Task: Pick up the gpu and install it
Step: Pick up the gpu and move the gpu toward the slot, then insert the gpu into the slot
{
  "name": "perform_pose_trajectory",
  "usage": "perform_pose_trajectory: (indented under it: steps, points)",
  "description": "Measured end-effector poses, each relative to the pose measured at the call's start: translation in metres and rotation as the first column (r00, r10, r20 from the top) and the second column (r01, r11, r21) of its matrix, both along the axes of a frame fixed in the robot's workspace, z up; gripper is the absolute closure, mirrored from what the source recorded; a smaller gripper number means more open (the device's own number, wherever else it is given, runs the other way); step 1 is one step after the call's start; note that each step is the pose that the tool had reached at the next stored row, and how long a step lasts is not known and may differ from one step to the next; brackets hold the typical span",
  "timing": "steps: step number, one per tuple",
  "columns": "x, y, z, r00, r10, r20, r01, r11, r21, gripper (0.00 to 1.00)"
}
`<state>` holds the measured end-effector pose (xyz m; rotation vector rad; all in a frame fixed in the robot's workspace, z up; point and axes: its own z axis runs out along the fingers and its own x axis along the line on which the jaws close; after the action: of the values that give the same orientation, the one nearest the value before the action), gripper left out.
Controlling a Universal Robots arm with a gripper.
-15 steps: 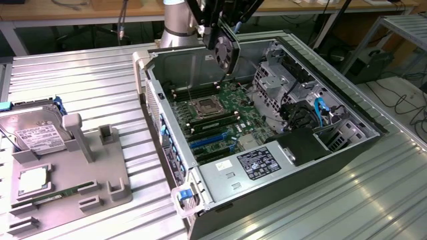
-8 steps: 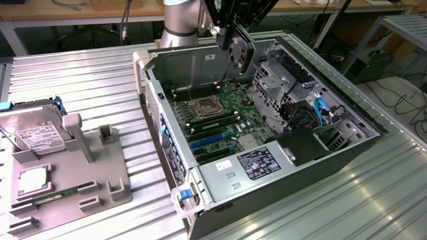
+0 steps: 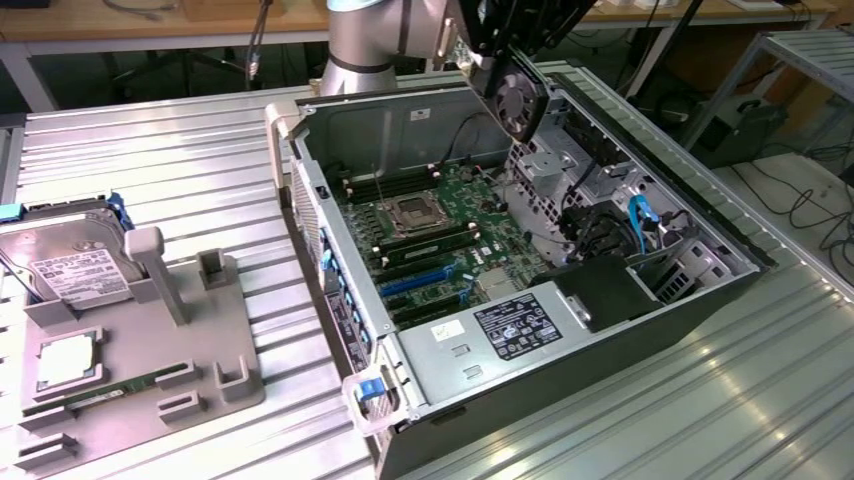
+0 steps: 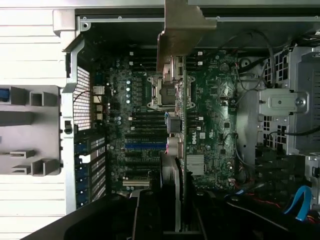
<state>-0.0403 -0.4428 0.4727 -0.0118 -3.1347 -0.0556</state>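
Note:
The gpu (image 3: 518, 98), a dark card with a round fan, hangs tilted above the open computer case (image 3: 727, 235). My gripper (image 3: 497, 58) is shut on its upper end. The wrist view looks straight down the gpu (image 4: 176, 131) edge-on, with its silver bracket (image 4: 182, 30) at the far end and my gripper (image 4: 177, 202) shut around the near end. Below the card lies the green motherboard (image 3: 447, 225) with the processor socket (image 4: 167, 92). The blue expansion slot (image 4: 142, 146) lies to one side of the card's line, and shows in the exterior view as the blue slot (image 3: 420, 283).
A grey fixture plate (image 3: 154, 350) on the exterior view's left carries a hard drive (image 3: 74, 265), a processor (image 3: 64, 360) and a memory stick (image 3: 114, 392). Inside the case are a power supply (image 3: 514, 325), drive cages (image 4: 292, 110) and loose cables (image 3: 638, 225). The ribbed metal table (image 3: 694, 400) surrounds it.

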Motion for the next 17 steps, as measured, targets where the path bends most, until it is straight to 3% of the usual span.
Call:
perform_pose_trajectory:
  steps: [17]
  points:
    - [0.0018, 0.0000, -0.0001, 1.0000, 0.000, 0.0000, 0.000, 1.0000, -0.0002, 0.72]
